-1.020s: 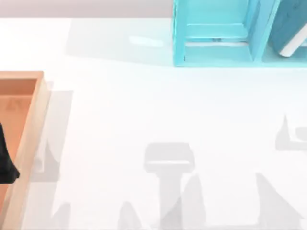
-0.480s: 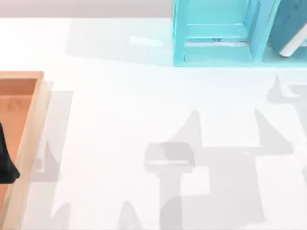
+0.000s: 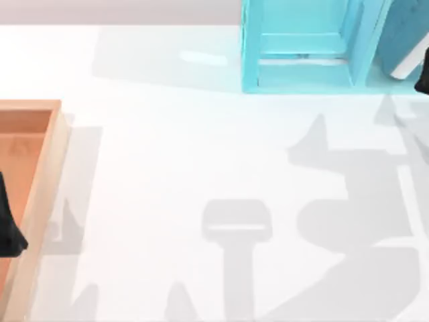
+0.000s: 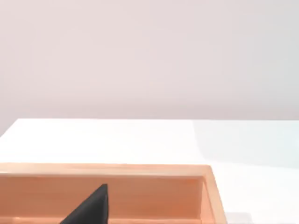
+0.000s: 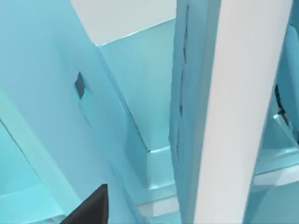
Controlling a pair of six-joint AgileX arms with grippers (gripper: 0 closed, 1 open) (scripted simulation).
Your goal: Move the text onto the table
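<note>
Leaning teal hardcover text (image 3: pixel 402 33) in glossy cyan shelf (image 3: pixel 301 47), right claw (image 3: pixel 423 74) beside it, grip unclear

The left arm's black pincer (image 3: pixel 9 228) sits low at the top view's left edge, one dark fingertip (image 4: pixel 91 207) showing in its wrist view. The right arm's black pincer (image 3: pixel 423 75) pokes in at the upper right edge.
</note>
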